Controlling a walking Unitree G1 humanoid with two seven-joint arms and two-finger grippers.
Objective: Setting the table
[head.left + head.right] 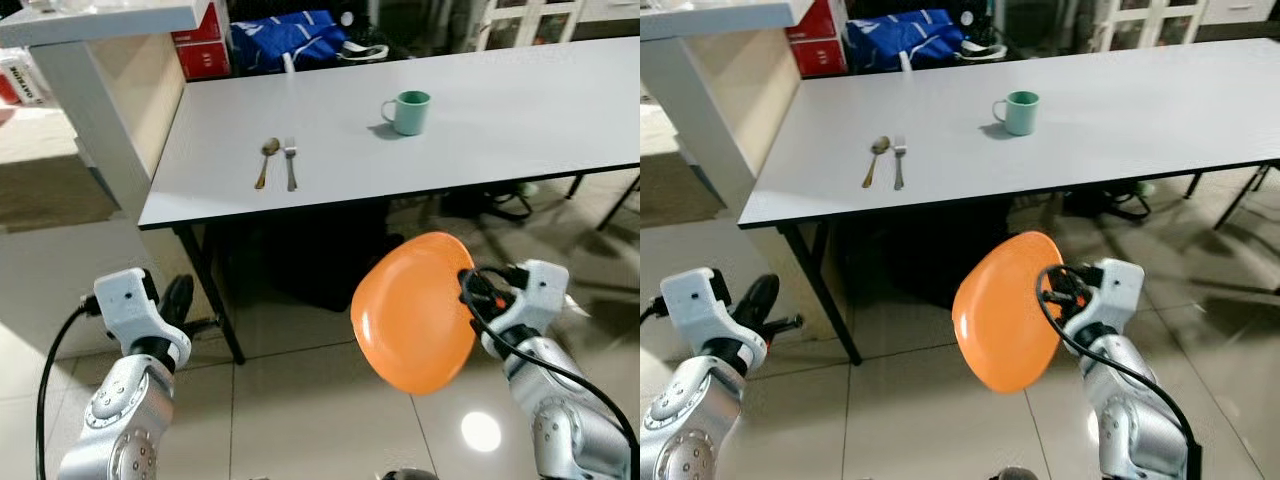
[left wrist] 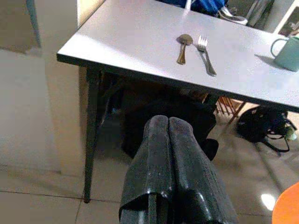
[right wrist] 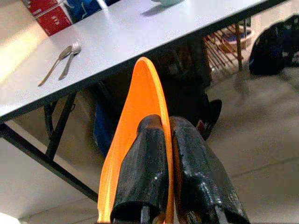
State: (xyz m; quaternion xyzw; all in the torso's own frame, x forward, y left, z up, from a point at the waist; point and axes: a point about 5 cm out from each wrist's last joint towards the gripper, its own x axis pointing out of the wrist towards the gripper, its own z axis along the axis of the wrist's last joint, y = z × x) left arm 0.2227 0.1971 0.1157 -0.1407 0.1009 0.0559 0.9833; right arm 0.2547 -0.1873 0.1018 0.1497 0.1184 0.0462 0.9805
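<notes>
Plate, orange, is held on edge, pinched at its rim between the 2 black fingers of your right gripper; its face stands nearly upright, at about tabletop level and out over the tiled floor. The white table lies ahead of and about level with the plate, so you must lift it forward and tip it flat. Open surface for it lies between the fork and the green mug; the spoon rests just beside the fork, both with long axes running away from you. Your right arm is the nearer. Your left gripper hangs idle with fingers pressed together, holding nothing. Behind the table stand a blue bag and red boxes.
</notes>
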